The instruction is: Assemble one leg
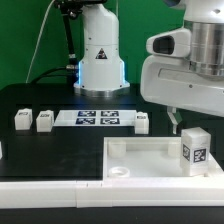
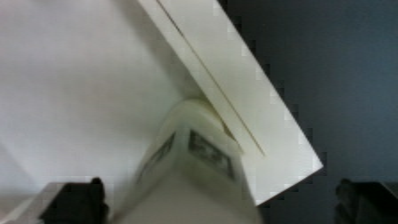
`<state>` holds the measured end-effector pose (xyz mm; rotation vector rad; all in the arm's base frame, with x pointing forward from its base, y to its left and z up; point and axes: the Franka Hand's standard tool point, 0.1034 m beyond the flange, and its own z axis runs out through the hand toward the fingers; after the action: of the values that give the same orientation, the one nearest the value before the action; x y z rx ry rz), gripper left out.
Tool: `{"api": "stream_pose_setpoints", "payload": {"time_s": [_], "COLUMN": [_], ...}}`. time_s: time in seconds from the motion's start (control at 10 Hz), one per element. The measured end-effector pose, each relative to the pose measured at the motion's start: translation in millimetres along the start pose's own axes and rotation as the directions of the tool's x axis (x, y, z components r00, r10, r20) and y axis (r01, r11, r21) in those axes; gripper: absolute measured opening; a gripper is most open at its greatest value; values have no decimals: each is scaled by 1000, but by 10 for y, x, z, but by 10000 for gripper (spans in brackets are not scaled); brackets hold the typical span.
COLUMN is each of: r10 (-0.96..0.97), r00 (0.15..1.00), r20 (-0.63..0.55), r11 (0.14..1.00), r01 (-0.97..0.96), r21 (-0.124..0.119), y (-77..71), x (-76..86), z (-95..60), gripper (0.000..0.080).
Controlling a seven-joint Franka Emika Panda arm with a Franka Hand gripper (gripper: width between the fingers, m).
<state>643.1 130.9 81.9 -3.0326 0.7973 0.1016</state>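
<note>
One leg [image 1: 195, 148], a white post with a black-and-white tag, stands upright in the large white panel's [image 1: 140, 160] corner at the exterior view's right. My gripper [image 1: 180, 122] hangs just above and slightly beside it. In the wrist view the gripper [image 2: 219, 200] is open, with its dark fingertips [image 2: 75, 200] set wide apart. The leg [image 2: 187, 165] sits between them, apart from both. The panel's rim [image 2: 231, 80] runs diagonally beyond the leg. Three more legs [image 1: 22, 119], [image 1: 44, 120], [image 1: 141, 121] lie on the black table.
The marker board [image 1: 98, 118] lies flat between the loose legs. The robot base [image 1: 100, 55] stands behind it, with cables to the exterior view's left. The table's front edge runs just below the panel.
</note>
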Motion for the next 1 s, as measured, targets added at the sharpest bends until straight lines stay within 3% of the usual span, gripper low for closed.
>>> {"api": "stream_pose_setpoints", "payload": {"time_s": [0.4,0.6,0.8,1.0], "r10": [-360,-546,-661,-660], "r00": [933,838,750,752], "r20": [-2,-1,3,3], "r11": [933,838,750,751], "r01": [360,546,661,659], "r21": [-5,-20,-31,-31], "y": [43,58,84,85], "x": [37,48,68,69], "z": [-2,-2,-3,-3], "gripper": [649,649,649,649]}}
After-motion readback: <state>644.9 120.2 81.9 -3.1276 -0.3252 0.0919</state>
